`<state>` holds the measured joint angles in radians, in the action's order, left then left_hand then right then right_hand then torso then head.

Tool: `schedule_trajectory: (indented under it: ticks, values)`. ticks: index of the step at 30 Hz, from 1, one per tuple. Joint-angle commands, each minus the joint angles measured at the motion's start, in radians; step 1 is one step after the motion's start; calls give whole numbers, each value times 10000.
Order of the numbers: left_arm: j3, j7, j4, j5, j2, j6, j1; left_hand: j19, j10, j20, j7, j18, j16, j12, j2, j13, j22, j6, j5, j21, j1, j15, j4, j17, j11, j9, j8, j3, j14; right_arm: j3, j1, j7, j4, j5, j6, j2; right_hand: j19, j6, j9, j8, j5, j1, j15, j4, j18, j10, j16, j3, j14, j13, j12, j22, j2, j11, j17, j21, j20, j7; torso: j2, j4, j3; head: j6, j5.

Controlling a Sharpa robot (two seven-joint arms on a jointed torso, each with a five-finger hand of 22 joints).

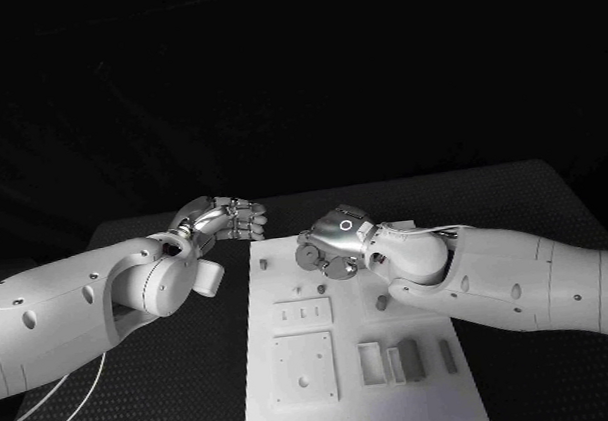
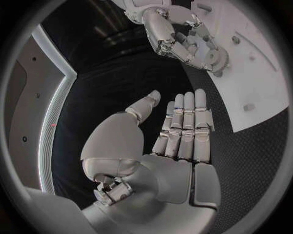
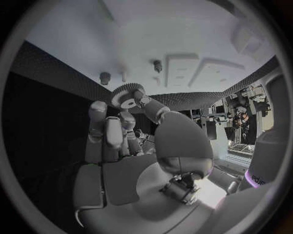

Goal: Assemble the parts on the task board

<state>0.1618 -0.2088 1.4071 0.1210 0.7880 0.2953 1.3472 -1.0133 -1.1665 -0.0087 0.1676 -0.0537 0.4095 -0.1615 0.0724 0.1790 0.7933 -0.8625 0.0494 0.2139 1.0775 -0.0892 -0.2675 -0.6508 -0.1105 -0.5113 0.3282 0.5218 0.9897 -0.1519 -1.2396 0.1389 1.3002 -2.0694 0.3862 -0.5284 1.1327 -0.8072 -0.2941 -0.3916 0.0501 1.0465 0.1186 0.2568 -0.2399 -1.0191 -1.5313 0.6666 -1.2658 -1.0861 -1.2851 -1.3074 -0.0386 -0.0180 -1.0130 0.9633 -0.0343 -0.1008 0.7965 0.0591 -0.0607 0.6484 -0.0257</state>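
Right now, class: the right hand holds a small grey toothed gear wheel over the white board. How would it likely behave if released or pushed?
The small grey toothed gear wheel, pinched by the right hand, looks rigid, so it probably won't flex. Its round rim suggests it could roll if dropped on edge onto the white task board. The teeth likely give the fingertips some grip.

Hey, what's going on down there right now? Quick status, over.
Left robot hand open, beside the white board. Right robot hand holds a gear over the board's far end. Nothing in the way.

Left robot hand (image 2: 177,141) flat, fingers straight; right robot hand (image 3: 131,146) curled, pinching.
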Motion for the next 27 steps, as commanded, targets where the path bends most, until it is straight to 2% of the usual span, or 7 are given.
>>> schedule_trajectory:
  ticks: [1, 4, 7, 16, 21, 27]
  values:
    - [-9, -65, 18, -10, -15, -92, 13, 19, 10, 17, 62, -153, -48, 61, 12, 11, 15, 24, 55, -54, -51, -41, 44, -18, -63, -12, -40, 2, 45, -143, 13, 222, -93, -619, 199, 127, 69, -2188, -2133, -57, 5, -1, -7, 18, -219, -76, 31, 22, -64, 16, 3, -135, -44, -1, -19, 61, -10, 117, 0, -16, -8, 6, 54]
    - [-9, -76, 7, -10, -50, -110, 13, 20, 10, 18, 62, -153, -51, 62, 13, 12, 16, 25, 55, -55, -51, -41, 43, -20, -63, -12, -41, 1, 46, -202, 28, 320, -137, -753, 236, 198, 81, -2195, -2136, -56, 4, -5, -5, 16, -219, -90, 35, 23, -70, 27, 8, -134, -51, -3, -7, 61, -14, 119, 3, -20, -8, -23, 60]
    - [-9, -68, -5, -10, -43, -112, 13, 20, 10, 18, 63, -153, -54, 64, 12, 13, 17, 25, 55, -56, -51, -42, 44, -23, -63, -13, -42, 2, 46, -202, 35, 337, -171, -765, 257, 188, 88, -2199, -2137, -55, 5, -6, -4, 15, -219, -98, 37, 26, -76, 34, 11, -133, -53, -5, -4, 60, -16, 121, -2, 1, -3, -22, 76]
    - [-8, -15, -29, -10, 2, -140, 13, 21, 11, 20, 64, -152, -64, 71, 16, 15, 20, 28, 55, -60, -56, -43, 46, -32, -65, -14, -46, -1, 46, -202, 45, 344, -265, -768, 269, 237, 115, -2212, -2142, -49, 5, -1, 2, 14, -219, -130, 44, 40, -107, 62, 25, -129, -48, -11, -7, 58, -25, 126, -2, -41, -19, 3, 111]
    - [-8, -21, -38, -10, -16, -146, 13, 22, 12, 21, 65, -152, -70, 76, 19, 17, 22, 29, 55, -63, -58, -44, 48, -37, -66, -15, -48, -2, 45, -201, 56, 347, -336, -769, 296, 241, 121, -2215, -2144, -46, 5, -1, 4, 15, -219, -139, 46, 43, -121, 71, 29, -128, -50, -12, -19, 56, -27, 127, -4, -23, -22, 25, 120]
    - [-8, -23, -36, -10, -14, -145, 13, 23, 12, 21, 65, -153, -76, 80, 20, 18, 23, 30, 55, -65, -58, -45, 48, -43, -66, -16, -50, -2, 45, -200, 57, 323, -478, -769, 308, 282, 130, -2220, -2146, -42, 4, -4, 6, 15, -219, -151, 51, 45, -124, 82, 34, -127, -57, -14, -3, 54, -29, 128, -5, -37, -15, 25, 141]
